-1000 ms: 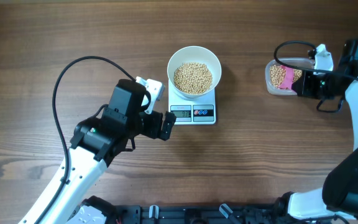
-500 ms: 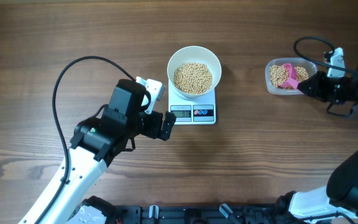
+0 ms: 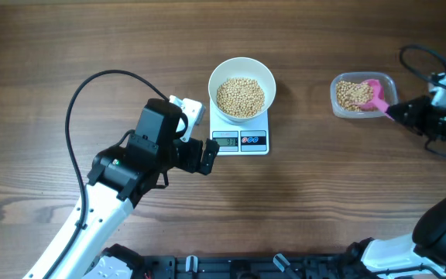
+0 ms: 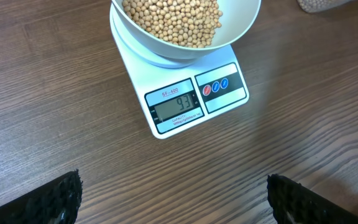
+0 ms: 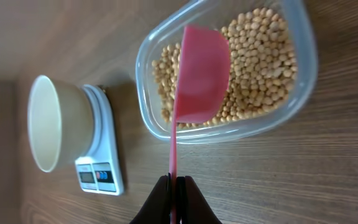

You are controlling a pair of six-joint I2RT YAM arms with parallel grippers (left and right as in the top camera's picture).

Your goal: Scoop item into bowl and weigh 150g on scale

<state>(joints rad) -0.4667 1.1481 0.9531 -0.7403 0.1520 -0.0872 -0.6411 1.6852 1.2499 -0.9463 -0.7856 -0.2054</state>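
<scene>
Beans (image 3: 240, 96) in bowl (image 3: 241, 66) on scale (image 3: 241, 141), in tub (image 3: 334, 97); right end effector (image 5: 173, 190) grasping scoop (image 5: 199, 74); left end effector (image 4: 176, 199) released.

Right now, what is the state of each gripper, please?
Left gripper: open, holding nothing.
Right gripper: closed on the handle of the pink scoop.

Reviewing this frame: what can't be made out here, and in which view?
- scale readout: too small in the overhead and right wrist views.
- beans in the bowl: right wrist view, hidden by its wall, seen side-on.
- bowl's far rim: left wrist view, cut off by the top edge.
- tub: left wrist view, only a corner inside the top edge.
- right gripper: right wrist view, mostly cut off by the bottom edge.
</scene>
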